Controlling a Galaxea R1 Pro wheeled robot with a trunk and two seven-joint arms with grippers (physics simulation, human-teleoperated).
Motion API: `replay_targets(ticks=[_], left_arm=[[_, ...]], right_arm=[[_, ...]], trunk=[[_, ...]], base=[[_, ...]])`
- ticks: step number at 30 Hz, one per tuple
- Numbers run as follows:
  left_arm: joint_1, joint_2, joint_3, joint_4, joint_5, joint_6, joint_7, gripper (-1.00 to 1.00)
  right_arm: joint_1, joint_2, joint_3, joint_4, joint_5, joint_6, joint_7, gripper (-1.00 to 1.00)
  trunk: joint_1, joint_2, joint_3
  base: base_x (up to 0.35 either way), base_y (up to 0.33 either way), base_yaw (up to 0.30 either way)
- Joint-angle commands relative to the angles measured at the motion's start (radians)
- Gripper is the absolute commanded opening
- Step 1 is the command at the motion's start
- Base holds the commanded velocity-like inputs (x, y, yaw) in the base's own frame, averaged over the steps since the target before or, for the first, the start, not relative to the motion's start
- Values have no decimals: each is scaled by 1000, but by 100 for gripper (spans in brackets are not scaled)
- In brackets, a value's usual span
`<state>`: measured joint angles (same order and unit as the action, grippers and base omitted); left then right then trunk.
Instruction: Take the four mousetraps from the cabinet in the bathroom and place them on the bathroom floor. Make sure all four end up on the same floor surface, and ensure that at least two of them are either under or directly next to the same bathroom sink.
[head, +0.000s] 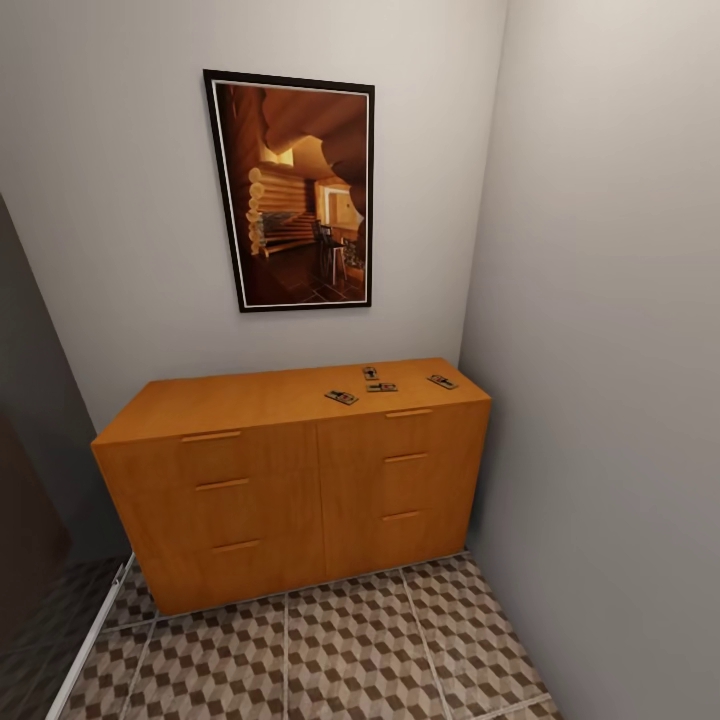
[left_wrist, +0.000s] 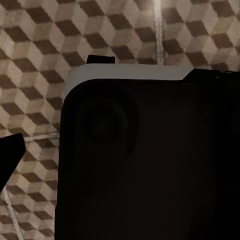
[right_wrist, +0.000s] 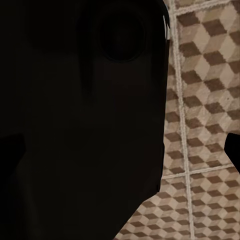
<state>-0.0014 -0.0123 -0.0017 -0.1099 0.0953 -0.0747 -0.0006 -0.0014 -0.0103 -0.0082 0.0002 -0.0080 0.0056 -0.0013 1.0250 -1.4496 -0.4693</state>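
Several mousetraps lie on the right half of the cabinet's (head: 262, 486) flat top: one at the front (head: 341, 397), one beside it (head: 381, 387), one behind (head: 370, 372), and one near the right end (head: 442, 381). The orange-brown cabinet stands against the back wall, all its drawers closed. The cube-patterned bathroom floor (head: 345, 640) spreads in front of it. In the left wrist view one dark fingertip (left_wrist: 10, 156) of my left gripper hangs over the tiles (left_wrist: 35, 45). In the right wrist view a fingertip (right_wrist: 234, 150) of my right gripper sits at the frame's edge. Both grippers look open and hold nothing.
A framed picture (head: 295, 190) hangs above the cabinet. A grey wall (head: 610, 400) closes in tight on the right. A dark panel (head: 30, 520) and a white floor rail (head: 95, 625) border the left. My own dark body (left_wrist: 150, 160) blocks much of both wrist views.
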Motion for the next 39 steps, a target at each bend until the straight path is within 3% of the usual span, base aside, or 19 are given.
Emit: replay_targets(ticks=[1,24,33,39], left_arm=[[0,0,-1,-3,9,-1,0,100],[0,5,-3,-76,12,-9,-2,100],[0,7,-3,-195,6,-4,0,100],[0,7,-3,-288,5,11,-1,100]], right_arm=[[0,0,-1,0,-1,1,1,100],[0,4,-1,0,1,-1,-3,100],[0,4,2,-9,8,-1,-12,100],[0,0,4,-92,11,9,-11,100]], trunk=[[0,0,-1],[0,0,-1],[0,0,-1],[0,0,-1]], base=[[0,0,0],[0,0,0],[0,0,0],[0,0,0]])
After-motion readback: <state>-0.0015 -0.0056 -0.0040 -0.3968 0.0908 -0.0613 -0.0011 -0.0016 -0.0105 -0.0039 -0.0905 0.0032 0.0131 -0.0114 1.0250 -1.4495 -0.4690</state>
